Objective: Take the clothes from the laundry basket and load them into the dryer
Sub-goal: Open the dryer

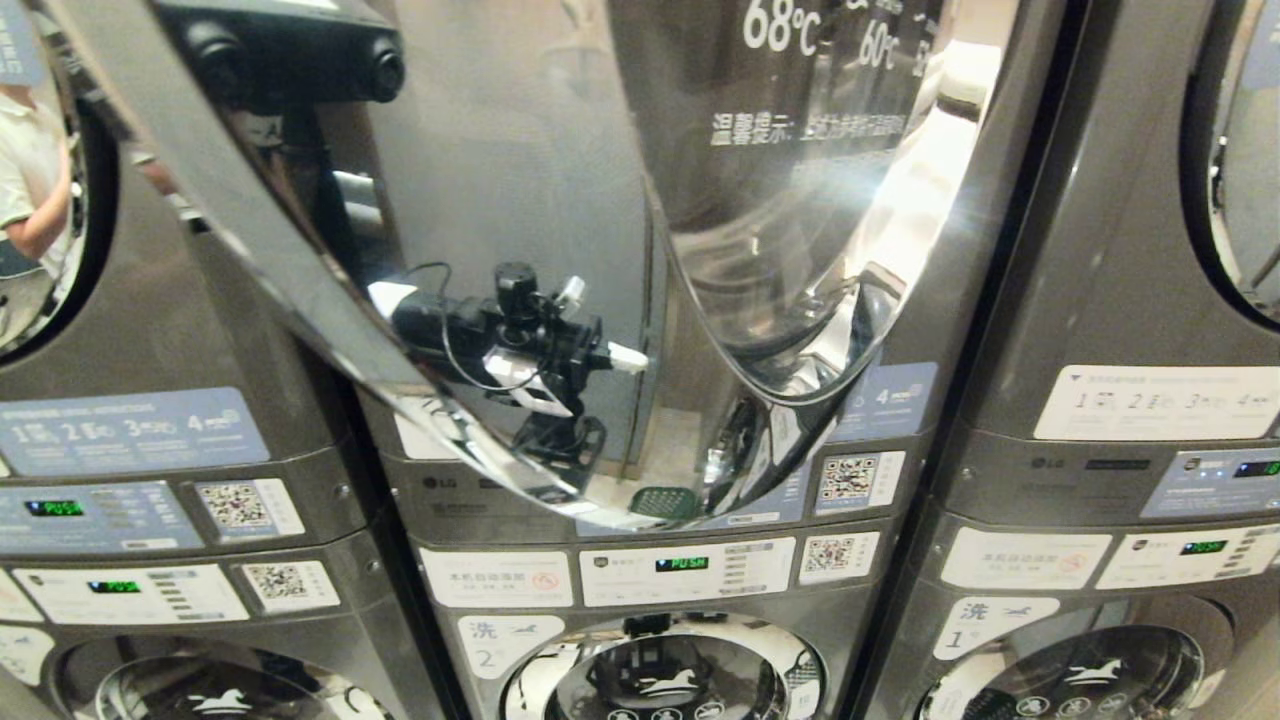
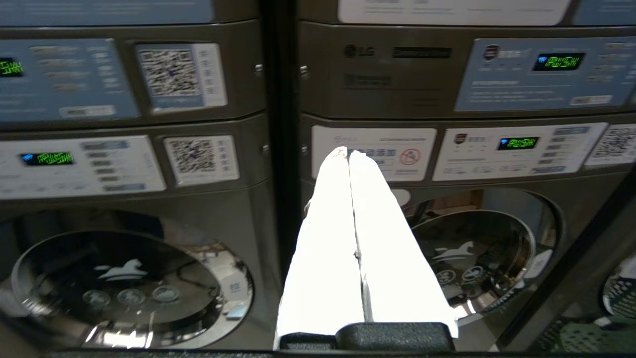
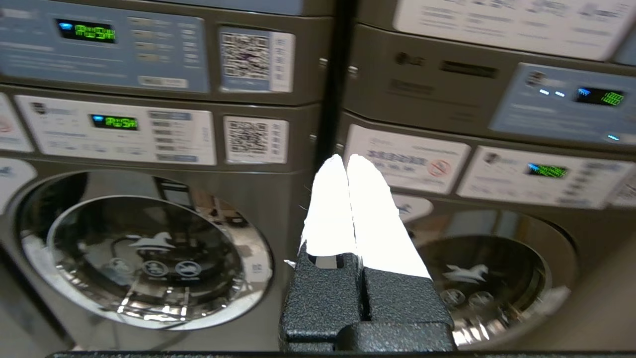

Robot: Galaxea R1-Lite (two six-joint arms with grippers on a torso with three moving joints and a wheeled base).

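Observation:
The dryer (image 1: 560, 180) is the upper machine of the middle stack, and its chrome-rimmed round door fills the head view and mirrors my own arm. A dark green perforated part of the laundry basket (image 2: 589, 338) shows at the corner of the left wrist view, and the dryer door mirrors a small green patch (image 1: 665, 500) of it. No clothes are in view. My left gripper (image 2: 348, 151) is shut and holds nothing, pointing at the panels between two stacks. The right gripper (image 3: 346, 159) is also shut and holds nothing, facing the lower machines. Neither arm shows directly in the head view.
Three stacks of grey machines stand side by side, with control panels (image 1: 685, 570) and QR stickers between upper and lower units. The lower round doors (image 3: 149, 253) (image 2: 472, 258) are closed. A person in a white shirt (image 1: 30, 190) is mirrored in the left machine's door.

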